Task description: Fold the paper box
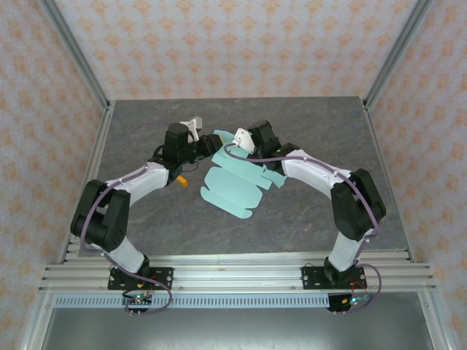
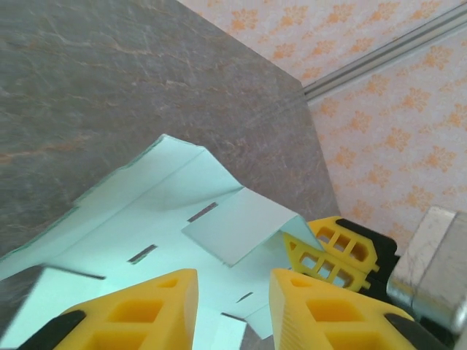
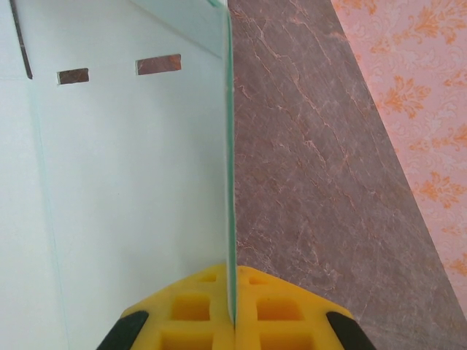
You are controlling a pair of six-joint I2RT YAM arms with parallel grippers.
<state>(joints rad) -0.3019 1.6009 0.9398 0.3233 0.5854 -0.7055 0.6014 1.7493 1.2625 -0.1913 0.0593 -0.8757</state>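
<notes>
The paper box (image 1: 230, 191) is not a box yet: it is a flat, pale mint sheet with rounded flaps. It lies on the grey table (image 1: 146, 219) near the middle, between the two arms, and its far end reaches up to the grippers. The right gripper (image 3: 233, 312) is closed tight on one edge of the sheet. In the right wrist view the thin card stands upright, edge-on between the two yellow fingers (image 3: 190, 313), and two small slots are visible in the panel on its left. In the left wrist view the same right gripper (image 2: 332, 251) pinches the corner of a flap that is bent up from the rest of the sheet (image 2: 146, 211). The left gripper (image 2: 233, 310) is just over the sheet with its fingers (image 2: 146, 310) apart, and the card shows in the gap between them. I cannot tell whether these fingers touch the card. Behind the table is a patterned wall (image 2: 394, 146).
</notes>
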